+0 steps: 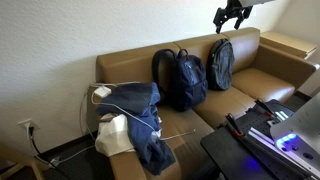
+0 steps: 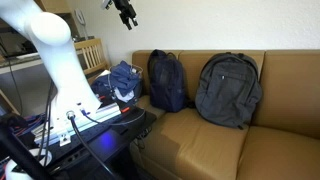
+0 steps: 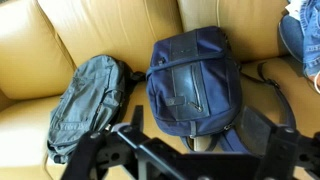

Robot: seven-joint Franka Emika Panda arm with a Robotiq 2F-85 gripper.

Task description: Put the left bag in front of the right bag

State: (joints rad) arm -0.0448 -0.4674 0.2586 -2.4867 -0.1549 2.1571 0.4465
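The left bag [image 1: 180, 78], a bulky navy-black backpack, leans upright against the back of the brown sofa [image 1: 250, 85]; it shows in both exterior views [image 2: 167, 80] and in the middle of the wrist view [image 3: 190, 80]. The right bag [image 1: 221, 63], a slimmer grey-blue backpack, leans beside it, close but apart [image 2: 230, 90] [image 3: 90, 105]. My gripper [image 1: 232, 15] hangs high in the air above the bags, touching neither [image 2: 125, 10]. Its fingers are spread wide and empty at the bottom of the wrist view [image 3: 198, 135].
A heap of blue denim clothes [image 1: 140, 115] with a white item [image 1: 112, 130] and a cable lies at one end of the sofa. A black table with equipment [image 1: 270, 135] stands in front. A wooden side table [image 1: 285, 42] is by the other sofa arm.
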